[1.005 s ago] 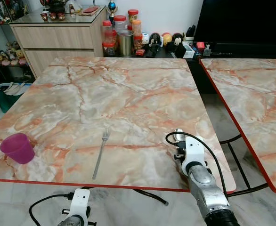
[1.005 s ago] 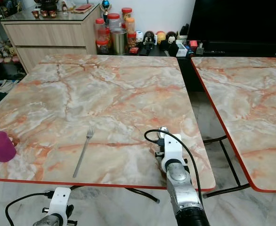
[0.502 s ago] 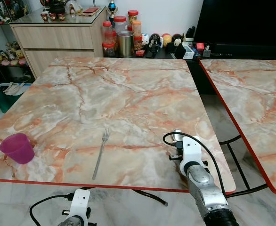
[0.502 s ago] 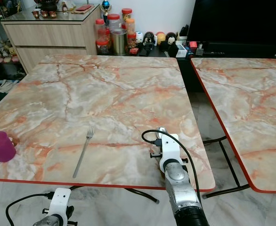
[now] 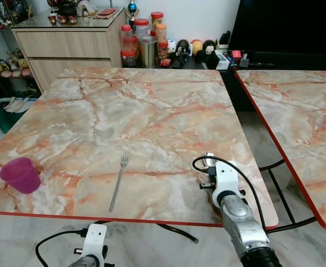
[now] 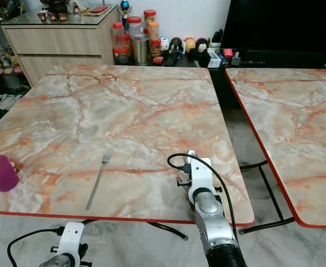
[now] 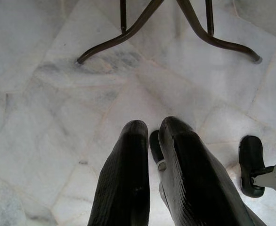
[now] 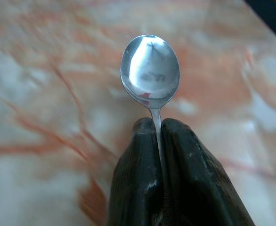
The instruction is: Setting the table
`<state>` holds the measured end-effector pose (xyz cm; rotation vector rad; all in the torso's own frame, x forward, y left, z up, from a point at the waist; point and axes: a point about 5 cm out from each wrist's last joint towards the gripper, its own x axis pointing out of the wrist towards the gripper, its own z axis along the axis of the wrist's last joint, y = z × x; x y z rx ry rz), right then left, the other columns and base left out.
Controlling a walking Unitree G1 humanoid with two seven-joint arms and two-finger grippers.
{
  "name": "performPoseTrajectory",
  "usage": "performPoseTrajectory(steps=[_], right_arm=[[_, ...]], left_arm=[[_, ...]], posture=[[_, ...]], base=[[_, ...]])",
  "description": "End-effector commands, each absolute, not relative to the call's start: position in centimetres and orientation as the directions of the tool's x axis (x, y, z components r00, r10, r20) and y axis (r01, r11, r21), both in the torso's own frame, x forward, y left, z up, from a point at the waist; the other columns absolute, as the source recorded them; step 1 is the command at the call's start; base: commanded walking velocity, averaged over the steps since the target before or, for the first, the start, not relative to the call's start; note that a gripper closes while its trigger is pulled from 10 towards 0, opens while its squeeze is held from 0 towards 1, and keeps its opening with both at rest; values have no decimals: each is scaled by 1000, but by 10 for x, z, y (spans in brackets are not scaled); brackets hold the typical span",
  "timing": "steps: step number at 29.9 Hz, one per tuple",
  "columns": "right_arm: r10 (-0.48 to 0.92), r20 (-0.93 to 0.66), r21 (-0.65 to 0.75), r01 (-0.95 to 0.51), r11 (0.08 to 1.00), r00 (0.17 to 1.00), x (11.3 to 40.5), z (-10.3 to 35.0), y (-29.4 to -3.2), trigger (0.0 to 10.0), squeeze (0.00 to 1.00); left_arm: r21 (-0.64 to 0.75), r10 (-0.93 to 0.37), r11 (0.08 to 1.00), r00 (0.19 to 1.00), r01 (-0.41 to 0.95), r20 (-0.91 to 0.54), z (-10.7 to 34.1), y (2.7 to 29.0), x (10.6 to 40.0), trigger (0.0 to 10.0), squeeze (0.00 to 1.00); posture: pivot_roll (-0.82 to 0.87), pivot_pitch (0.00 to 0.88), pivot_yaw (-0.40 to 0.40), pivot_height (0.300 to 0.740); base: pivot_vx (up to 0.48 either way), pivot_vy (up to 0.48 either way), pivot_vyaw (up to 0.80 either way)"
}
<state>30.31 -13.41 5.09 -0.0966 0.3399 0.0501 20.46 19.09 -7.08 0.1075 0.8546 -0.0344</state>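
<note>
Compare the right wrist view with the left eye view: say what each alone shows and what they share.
Right wrist view alone: the spoon's handle, pinched between the right gripper fingers. Left eye view alone: the fork, the purple cup, jars beyond the table, and the second table. Shared: the spoon's bowl and the marble table under the right arm.

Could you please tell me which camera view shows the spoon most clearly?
The right wrist view: the spoon sits close up, bowl forward, its handle pinched in the right gripper. In the eye views just its bowl peeks past the wrist, above the table.
</note>
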Motion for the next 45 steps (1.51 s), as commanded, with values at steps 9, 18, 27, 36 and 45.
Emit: performPoseTrajectory(steps=[9, 18, 27, 36, 45], right_arm=[[49, -74, -111, -57, 992, 996, 311, 88, -130, 10000, 0], [63, 83, -111, -54, 992, 995, 313, 110, -129, 10000, 0], [108, 109, -110, -96, 989, 988, 313, 110, -120, 10000, 0], [111, 110, -116, -98, 988, 988, 315, 110, -119, 10000, 0], [120, 105, -121, -107, 987, 987, 313, 108, -118, 10000, 0]], left_arm=[[86, 35, 995, 626, 52, -779, -76, 193, 196, 10000, 0], [98, 50, 994, 607, 46, -793, -79, 195, 189, 10000, 0], [118, 64, 992, 607, 49, -792, -79, 197, 189, 10000, 0], [121, 64, 991, 608, 53, -792, -79, 197, 190, 10000, 0], [121, 61, 991, 602, 59, -796, -79, 196, 189, 10000, 0]], posture=[[21, 0, -18, 736], [17, 0, -19, 736], [22, 0, -24, 736], [21, 0, -24, 736], [19, 0, -26, 736]], base=[[0, 0, 0], [0, 0, 0], [0, -217, 0], [0, -395, 0], [0, -394, 0]])
